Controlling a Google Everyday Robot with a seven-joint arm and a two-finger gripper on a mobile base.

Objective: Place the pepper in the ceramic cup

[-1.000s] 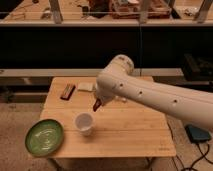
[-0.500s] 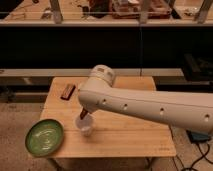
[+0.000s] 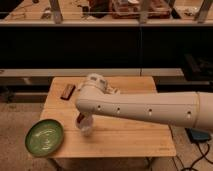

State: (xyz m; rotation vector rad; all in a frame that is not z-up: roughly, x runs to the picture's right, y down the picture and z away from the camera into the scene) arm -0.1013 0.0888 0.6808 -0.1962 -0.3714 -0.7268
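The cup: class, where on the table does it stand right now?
In the camera view the cup stands near the table's front edge, left of centre, just right of the green plate. The tool, holding the pepper, hangs right over it.

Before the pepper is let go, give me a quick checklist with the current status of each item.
1. Tool over the ceramic cup: ok, it sits right at the cup's rim.
2. Pepper held at the tool: ok, a red piece shows there.
3. Pepper tip inside the cup: cannot tell, the arm hides the opening.
4. Cup upright on the table: ok.
5. Green plate and brown bar apart from the cup: ok.
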